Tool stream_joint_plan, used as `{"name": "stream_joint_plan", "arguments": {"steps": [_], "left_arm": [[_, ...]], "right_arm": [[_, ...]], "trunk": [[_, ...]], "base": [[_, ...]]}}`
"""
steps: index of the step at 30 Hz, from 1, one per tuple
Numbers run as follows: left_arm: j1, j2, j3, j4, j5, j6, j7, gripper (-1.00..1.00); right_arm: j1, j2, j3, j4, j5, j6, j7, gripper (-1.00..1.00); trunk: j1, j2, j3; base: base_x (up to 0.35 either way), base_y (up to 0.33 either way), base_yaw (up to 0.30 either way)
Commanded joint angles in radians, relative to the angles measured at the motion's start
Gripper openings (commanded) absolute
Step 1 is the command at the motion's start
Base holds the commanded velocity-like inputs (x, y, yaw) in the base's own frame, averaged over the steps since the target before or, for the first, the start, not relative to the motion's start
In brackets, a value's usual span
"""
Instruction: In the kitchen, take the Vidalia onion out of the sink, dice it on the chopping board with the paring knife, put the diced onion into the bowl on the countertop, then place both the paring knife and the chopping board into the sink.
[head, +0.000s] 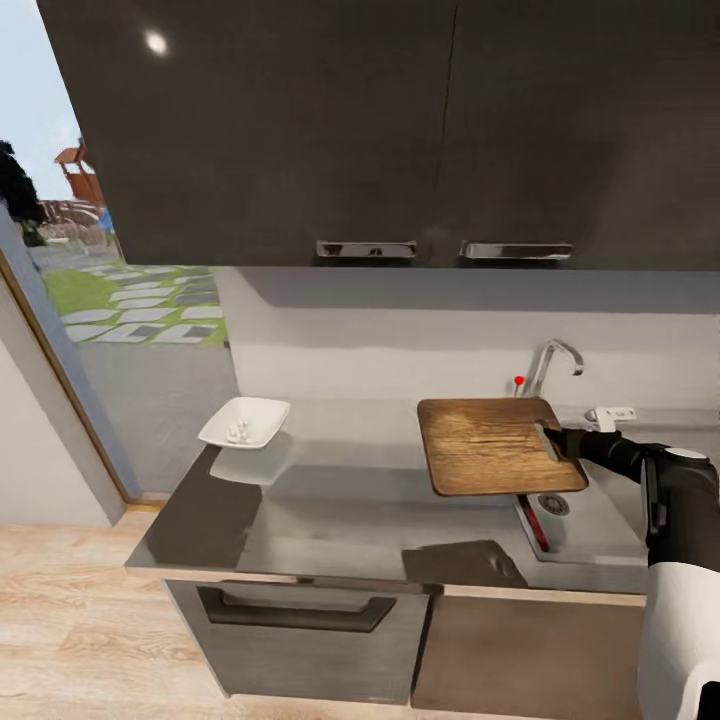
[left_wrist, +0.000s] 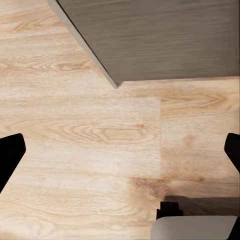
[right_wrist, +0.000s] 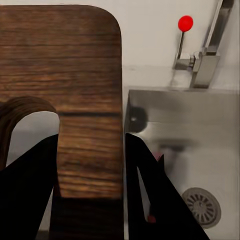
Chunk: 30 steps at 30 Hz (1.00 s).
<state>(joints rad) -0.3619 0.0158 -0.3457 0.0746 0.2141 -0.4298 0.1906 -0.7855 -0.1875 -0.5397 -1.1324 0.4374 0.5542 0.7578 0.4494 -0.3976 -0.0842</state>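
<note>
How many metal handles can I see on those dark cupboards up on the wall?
2. One handle sits at the bottom edge of the left upper cupboard door, the other handle at the bottom edge of the right door, side by side above the tap.

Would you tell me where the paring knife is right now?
In the head view, the paring knife lies in the sink at its left wall, beneath the chopping board held by the right gripper.

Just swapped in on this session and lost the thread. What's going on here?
The right gripper is shut on the chopping board by its handle end, holding it lifted above the countertop at the sink's edge. The paring knife already lies in the sink. The bowl holds small white pieces. The left gripper hangs open over the floor.
</note>
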Motion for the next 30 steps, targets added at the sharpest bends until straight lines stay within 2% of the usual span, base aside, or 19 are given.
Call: {"name": "stream_joint_plan", "arguments": {"steps": [1, 8, 30], "left_arm": [[-0.002, -0.001, -0.009, 0.004, 0.007, -0.006, 0.001, 1.0], [-0.002, -0.001, -0.009, 0.004, 0.007, -0.007, 0.001, 1.0], [-0.002, -0.002, -0.009, 0.004, 0.007, -0.007, 0.001, 1.0]], "right_arm": [[-0.001, 0.0, -0.002, 0.002, 0.007, 0.003, 0.009, -1.0], [-0.001, 0.0, -0.002, 0.006, 0.012, 0.004, 0.006, -1.0], [-0.001, 0.0, -0.001, 0.017, 0.012, 0.004, 0.005, -1.0]], "trunk": [[0.001, -0.002, -0.002], [0.001, -0.002, 0.0], [0.001, -0.002, 0.025]], "base": [[-0.006, -0.041, 0.0], [-0.001, -0.008, -0.048], [0.0, 0.0, -0.197]]}}
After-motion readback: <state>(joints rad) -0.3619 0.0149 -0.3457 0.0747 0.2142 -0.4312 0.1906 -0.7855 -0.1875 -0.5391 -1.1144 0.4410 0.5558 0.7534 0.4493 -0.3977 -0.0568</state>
